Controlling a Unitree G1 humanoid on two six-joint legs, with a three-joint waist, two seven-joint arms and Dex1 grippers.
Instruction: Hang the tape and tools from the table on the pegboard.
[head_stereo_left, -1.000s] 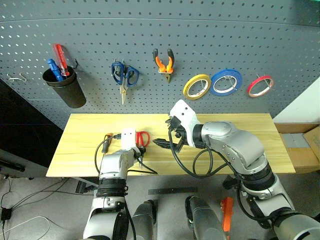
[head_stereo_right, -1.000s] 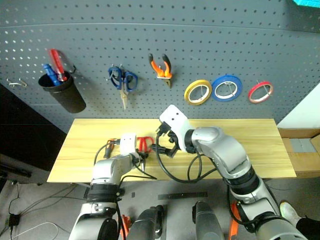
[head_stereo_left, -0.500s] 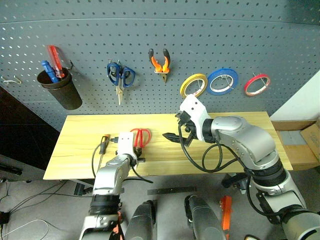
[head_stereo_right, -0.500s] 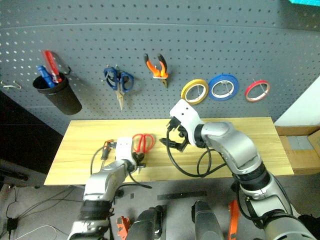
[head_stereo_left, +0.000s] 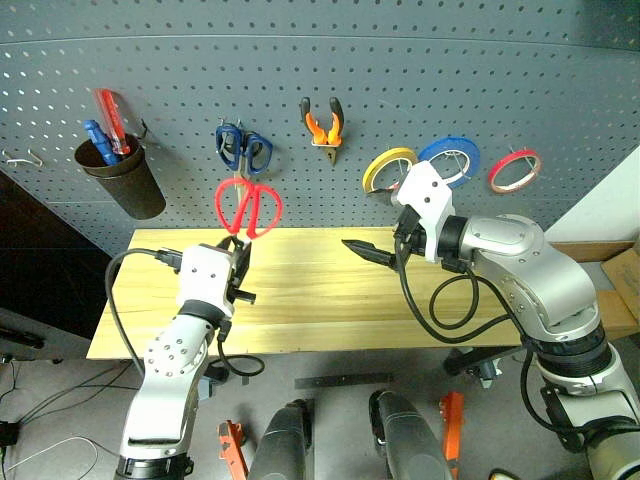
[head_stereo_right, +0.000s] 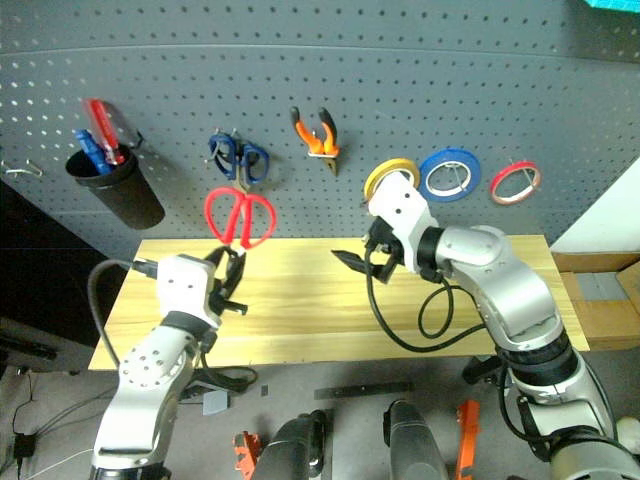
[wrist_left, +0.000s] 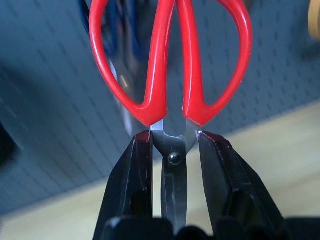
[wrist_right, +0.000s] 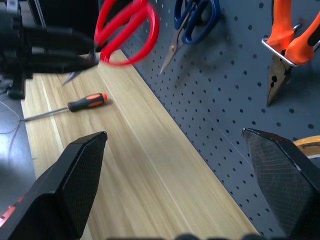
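Left fingers (wrist_left: 142, 185) pinching glossy red-handled scissors (head_stereo_left: 247, 207), right fingers (wrist_right: 80, 175) spread wide

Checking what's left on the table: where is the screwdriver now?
The screwdriver lies flat on the table, seen in the right wrist view, near the edge away from the pegboard, below the raised red scissors.

Left claw (wrist_left: 175, 165) raised and clamped on something, right claw (wrist_right: 180, 185) spread wide, pointing leftward.
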